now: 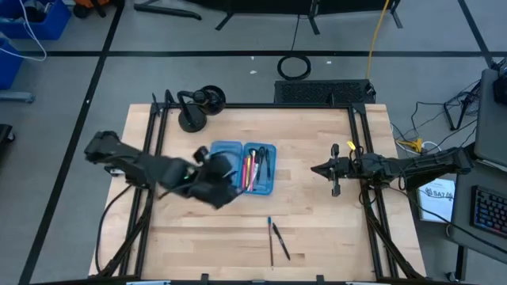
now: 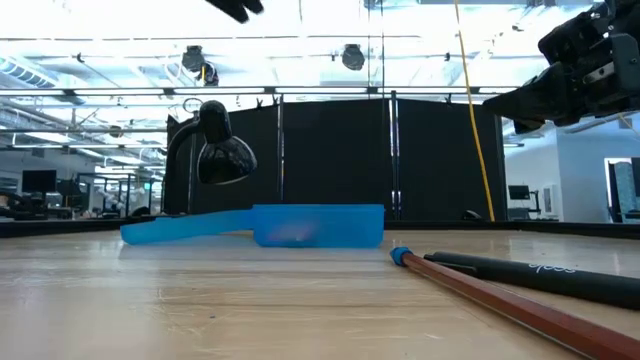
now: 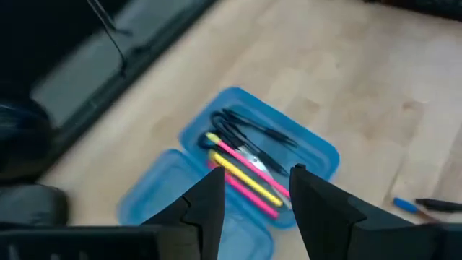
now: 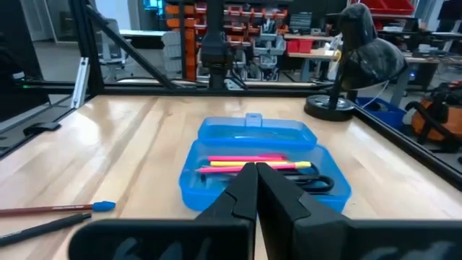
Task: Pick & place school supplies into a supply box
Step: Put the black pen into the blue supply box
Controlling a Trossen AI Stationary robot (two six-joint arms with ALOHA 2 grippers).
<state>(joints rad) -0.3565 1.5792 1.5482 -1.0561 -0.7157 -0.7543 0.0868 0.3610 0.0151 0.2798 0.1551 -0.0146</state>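
The supply box (image 1: 258,168) lies open on the table, a translucent blue hinged case. Its right half holds pink and yellow pens (image 3: 242,170), a dark one and the black-handled scissors (image 4: 320,182). The other half (image 1: 224,150) lies flat beside it. A brown pencil with a blue tip (image 1: 269,239) and a black pen (image 1: 281,241) lie on the wood near the table's near edge. My left gripper (image 3: 256,191) hovers open above the box and holds nothing. My right gripper (image 4: 256,184) is shut, raised right of the box and pointing at it.
A black desk lamp on a round base (image 1: 192,119) stands near the table's far left corner, behind the box. Black frame rails (image 1: 358,134) run along the table's left and right sides. Bare wood (image 1: 309,206) lies between the box and the two loose pens.
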